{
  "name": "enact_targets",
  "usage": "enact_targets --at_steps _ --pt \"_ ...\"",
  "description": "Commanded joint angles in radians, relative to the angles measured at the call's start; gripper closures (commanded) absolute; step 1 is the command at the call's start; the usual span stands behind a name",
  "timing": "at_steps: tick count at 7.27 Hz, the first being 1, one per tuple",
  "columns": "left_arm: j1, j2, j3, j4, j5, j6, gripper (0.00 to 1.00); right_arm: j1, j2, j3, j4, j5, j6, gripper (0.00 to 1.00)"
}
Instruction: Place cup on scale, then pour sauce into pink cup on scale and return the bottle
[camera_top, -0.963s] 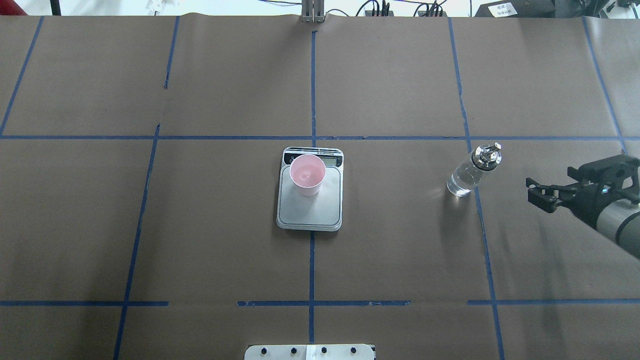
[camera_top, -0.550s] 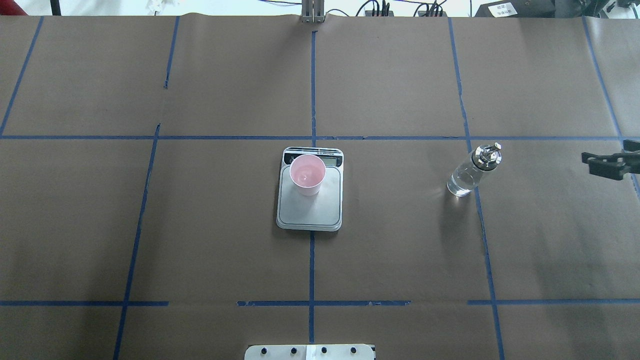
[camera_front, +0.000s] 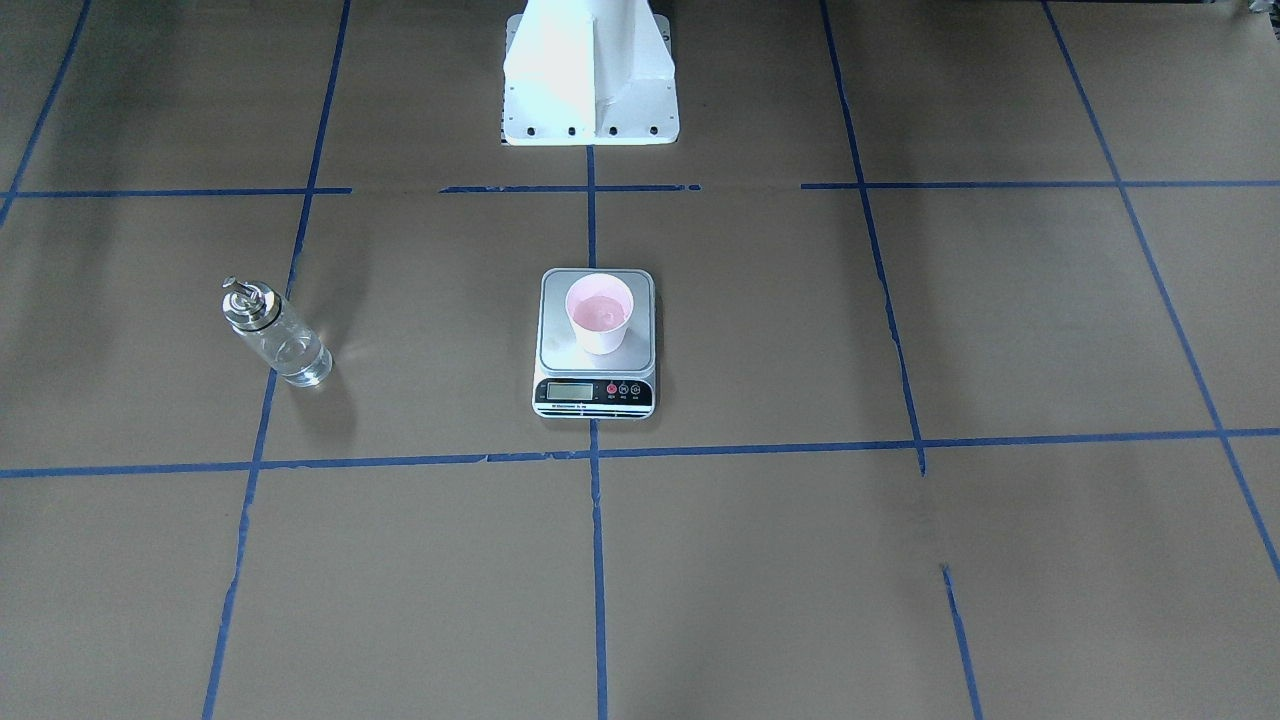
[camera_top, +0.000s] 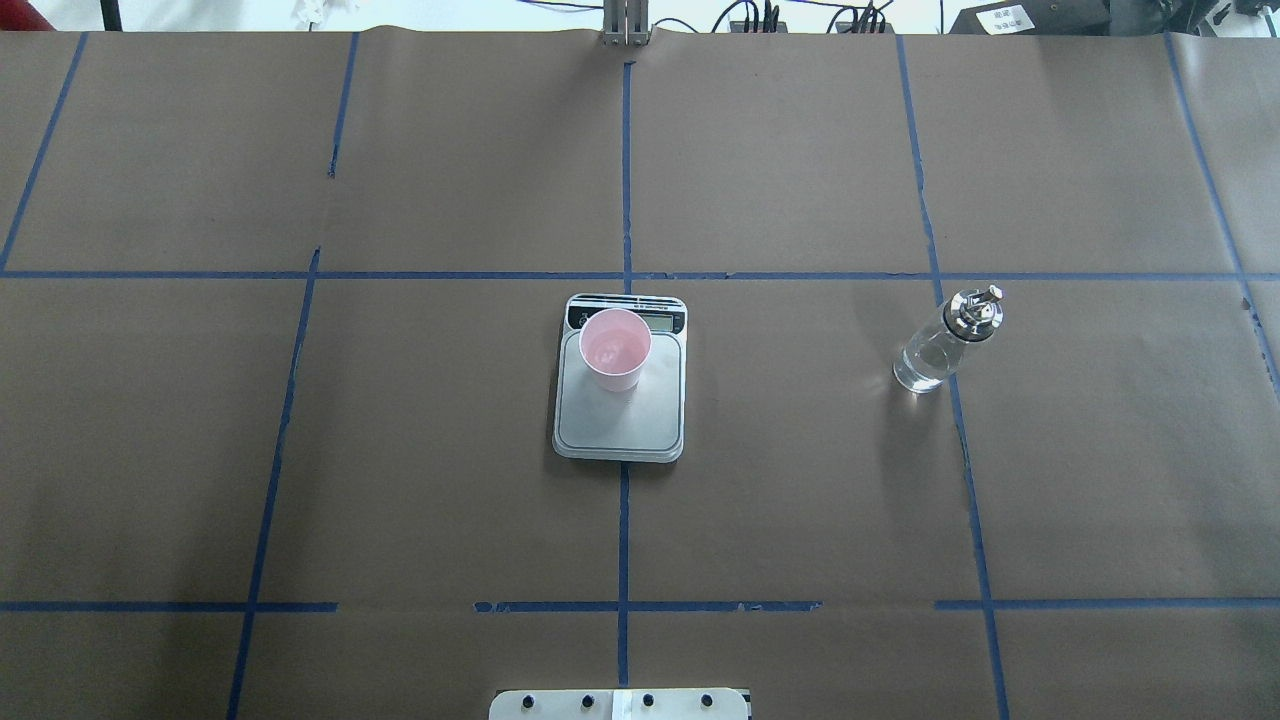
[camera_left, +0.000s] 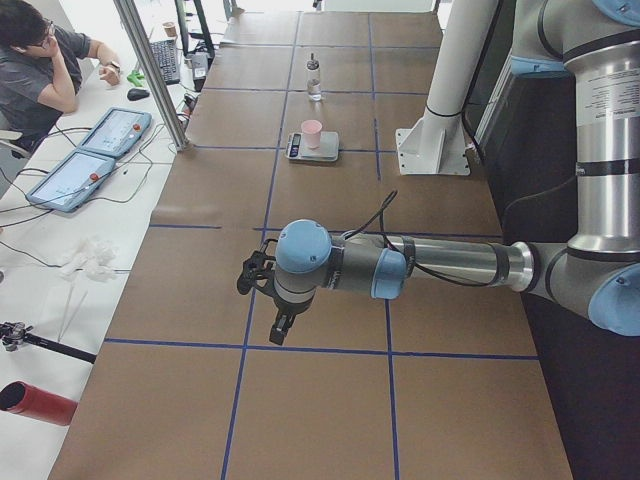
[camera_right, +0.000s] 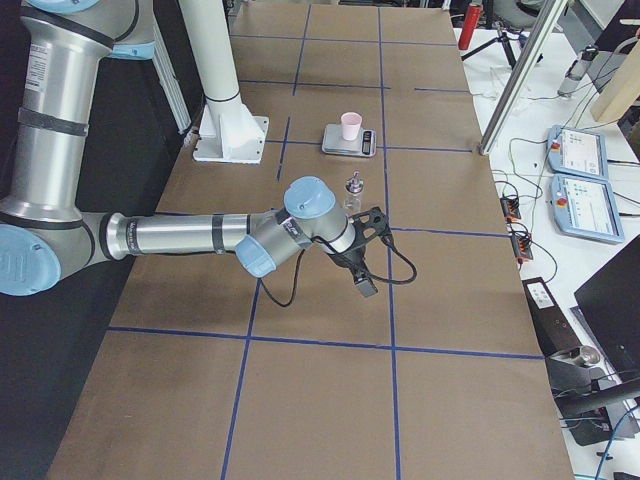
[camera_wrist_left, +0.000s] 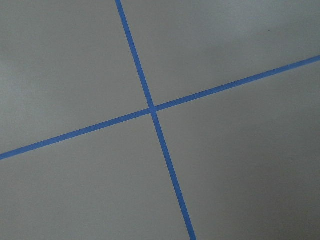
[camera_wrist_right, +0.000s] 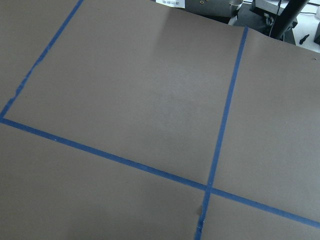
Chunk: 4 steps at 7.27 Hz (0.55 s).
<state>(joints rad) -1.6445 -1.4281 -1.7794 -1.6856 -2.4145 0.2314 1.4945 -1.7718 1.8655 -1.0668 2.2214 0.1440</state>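
The paper-covered table (camera_top: 300, 450) was spanned by both arms, held high toward its two ends. The left gripper (camera_left: 258, 285) and the right gripper (camera_right: 362, 268) were caught only by the side cameras, so their opening could not be told. The scale (camera_top: 620, 425) lay at the middle. The bottle (camera_top: 935, 345) stood upright on a blue tape line (camera_top: 975, 520), well apart on the scale's right. It was judged stiff, smooth, slippery and breakable, best taken around the glass body below the metal cap. The cup (camera_top: 614, 352) sat on the plate near the display. It was judged light and easily crushed, to be pinched gently at its wall.
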Motion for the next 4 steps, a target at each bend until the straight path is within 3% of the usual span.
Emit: enact_targets --at_steps 1,2,4 --pt "0.0 0.0 0.0 0.0 0.0 -0.001 0.0 0.059 0.072 -0.005 -0.308 0.02 -0.212 0.0" --pt "0.0 0.0 0.001 0.0 0.0 0.0 0.0 0.059 0.031 -0.047 -0.367 0.012 -0.23 0.0" --pt "0.0 0.0 0.003 0.001 0.006 0.0 0.0 0.059 0.006 -0.136 -0.364 0.017 -0.236 0.0"
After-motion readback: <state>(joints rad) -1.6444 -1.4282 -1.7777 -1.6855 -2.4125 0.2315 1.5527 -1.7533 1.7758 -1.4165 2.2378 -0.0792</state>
